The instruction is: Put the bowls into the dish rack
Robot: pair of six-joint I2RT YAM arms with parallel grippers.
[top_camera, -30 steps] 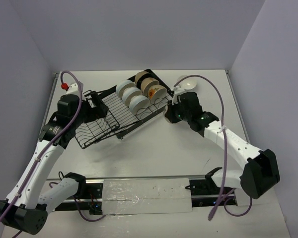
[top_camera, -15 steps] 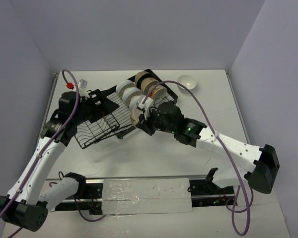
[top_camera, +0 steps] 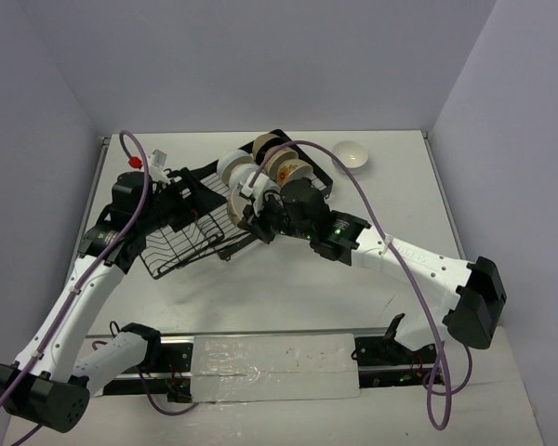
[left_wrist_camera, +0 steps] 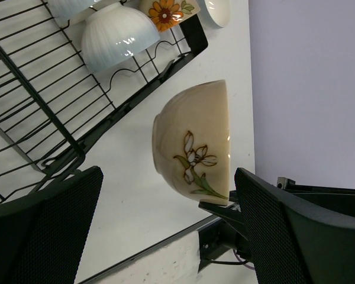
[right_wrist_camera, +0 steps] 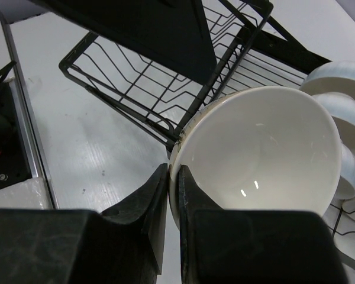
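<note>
My right gripper is shut on the rim of a cream bowl, which it holds tilted on its side over the middle of the black wire dish rack. In the left wrist view the same bowl shows a painted flower on its outside. Several more bowls stand in the rack's far section, among them a white ribbed one and an orange-flowered one. One white bowl sits on the table at the back right. My left gripper is open and empty by the rack's left section.
The rack lies diagonally across the table, its empty tines to the left of the held bowl. Purple cables loop over both arms. A black rail runs along the near edge, and walls close in on three sides.
My right arm has swung left from the rack's right end to its middle, carrying the cream bowl. The left gripper has shifted slightly and stays open.
</note>
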